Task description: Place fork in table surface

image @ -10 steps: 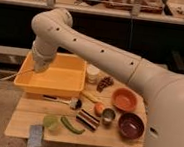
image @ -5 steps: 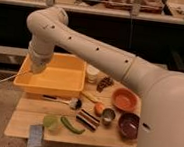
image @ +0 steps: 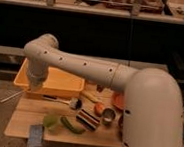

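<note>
Here, tub [image: 59, 79]: yellow plastic, rectangular, smooth-walled, standing on the back left part of the surface; contents hidden behind the arm and the near wall.
Surface [image: 24, 117]: light wooden planks, small, rectangular.
Claw [image: 33, 85]: at the tub's front left corner, hanging below the white arm's wrist; together.
Fork [image: 12, 97]: thin, pale, slender, slanting down and left from under the claw, its far end past the left edge of the surface; cannot tell whether gripped.
Arm [image: 81, 66]: white, smooth, rounded, dotted with small dark holes, reaching across the tub from the right.
Black-handled utensil [image: 62, 100]: lying just in front of the tub, dark round head to the right.
Green pod [image: 72, 126]: long, curved, on the front of the surface.
Blue-grey pad [image: 36, 135]: flat, rectangular, at the front left edge.
Metal cup [image: 109, 115]: small, round, shiny, beside an orange round thing [image: 99, 108].
</note>
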Controlling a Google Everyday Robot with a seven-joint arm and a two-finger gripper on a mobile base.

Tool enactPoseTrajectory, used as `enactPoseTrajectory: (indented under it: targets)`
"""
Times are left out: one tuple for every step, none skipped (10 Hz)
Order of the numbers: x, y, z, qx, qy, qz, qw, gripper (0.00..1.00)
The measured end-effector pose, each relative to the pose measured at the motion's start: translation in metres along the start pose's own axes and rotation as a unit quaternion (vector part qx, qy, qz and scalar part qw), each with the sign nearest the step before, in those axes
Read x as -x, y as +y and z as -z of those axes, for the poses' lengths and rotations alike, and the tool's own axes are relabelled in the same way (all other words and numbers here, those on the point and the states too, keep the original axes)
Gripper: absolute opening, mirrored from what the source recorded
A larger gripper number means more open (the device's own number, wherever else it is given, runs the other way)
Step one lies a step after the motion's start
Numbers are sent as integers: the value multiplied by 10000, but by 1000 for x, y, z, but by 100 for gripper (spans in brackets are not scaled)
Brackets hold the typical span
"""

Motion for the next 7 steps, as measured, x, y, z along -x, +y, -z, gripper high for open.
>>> enactPoseTrajectory:
  targets:
    - [0,5,-26,109,4,9,9999,0]
    - [0,8,-41,172,3,9,9999,0]
    - [0,13,-61,273,6,11,9996,0]
    - [0,20,-83,390,11,20,9992,0]
    - [1,24,-93,452,9,27,9990,0]
    - [-1,29,-106,537,12,3,9986,0]
    - [-5,33,-117,602,16,-39,9982,0]
